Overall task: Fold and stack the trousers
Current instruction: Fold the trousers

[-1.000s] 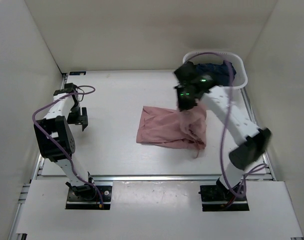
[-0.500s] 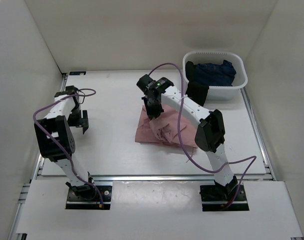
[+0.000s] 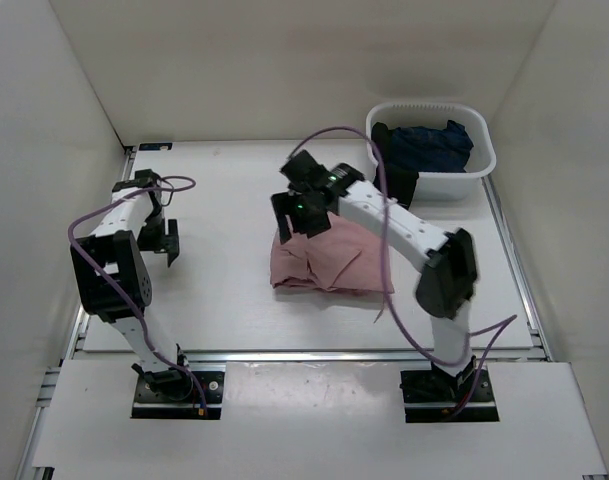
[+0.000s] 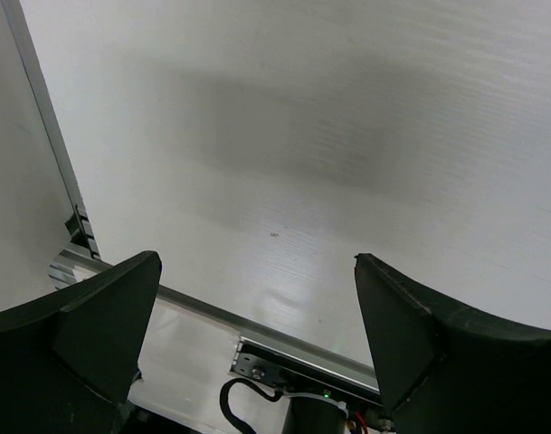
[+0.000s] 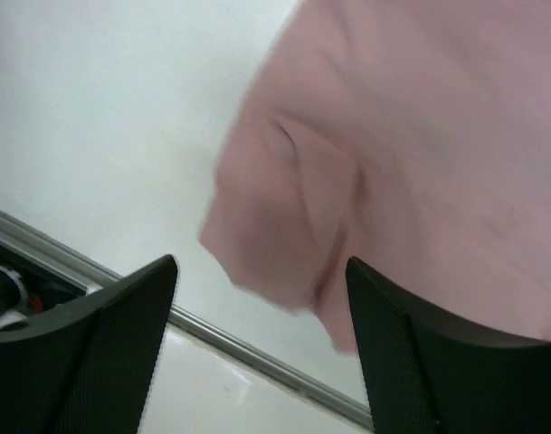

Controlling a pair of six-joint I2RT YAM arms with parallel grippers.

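On the left, the left end effector (image 3: 167, 240) hangs over the bare counter (image 3: 224, 200). Its fingers are spread wide and nothing is between them. It is well apart from the cloth.

In the middle, the right end effector (image 3: 296, 215) is just over the far left edge of the trousers (image 3: 334, 265). In its wrist view its two fingers stand apart with the pink cloth below them, not pinched.

The trousers lie on the middle of the counter in a loose, wrinkly, partly folded heap. They look thin, soft and light, so they will probably flop and sag when lifted, and the layers may slide apart. I think the best place to pinch is a corner or a folded edge, taking all the layers at once. One pinch alone may let the other side droop, so two corners would be safer.

Counting from the left: two arms, one pair of pink trousers, and one white basket (image 3: 434, 105) at the far right. The basket holds dark clothes (image 3: 429, 145); I cannot tell how many.
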